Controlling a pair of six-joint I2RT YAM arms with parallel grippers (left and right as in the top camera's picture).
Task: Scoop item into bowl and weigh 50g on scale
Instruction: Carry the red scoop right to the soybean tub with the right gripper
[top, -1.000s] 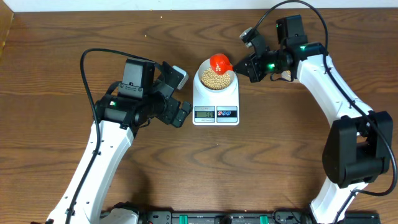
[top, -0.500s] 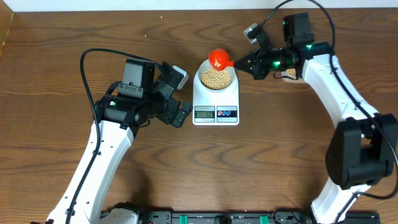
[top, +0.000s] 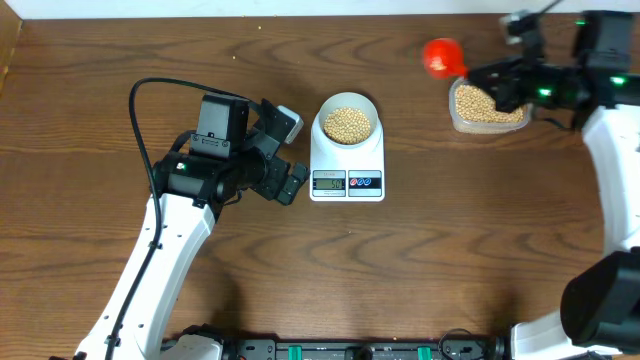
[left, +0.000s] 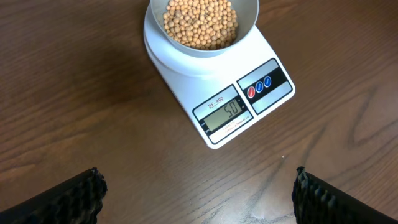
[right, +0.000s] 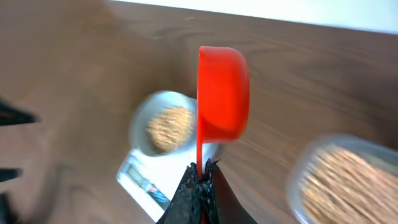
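Observation:
The pale bowl (top: 321, 122) stands on the white scale (top: 347, 172), filled with tan beans (top: 348, 123). In the left wrist view the scale's display (left: 225, 112) reads 50. My right gripper (top: 482, 78) is shut on the handle of a red scoop (top: 438, 55), which hangs in the air left of the clear tub (top: 488, 122), well right of the bowl. The right wrist view shows the scoop (right: 224, 93) turned on its side in my right gripper (right: 202, 171), the picture blurred. My left gripper (top: 292, 152) stands open and empty left of the scale, its fingers (left: 81, 196) wide apart above bare wood.
The clear tub (right: 348, 180) holds more beans at the back right. A black cable (top: 150, 95) loops off the left arm. The table's far edge runs close behind the tub and scoop.
My right gripper has carried the red scoop away from above the bowl, right and back toward the tub. The left arm, bowl and scale have not moved.

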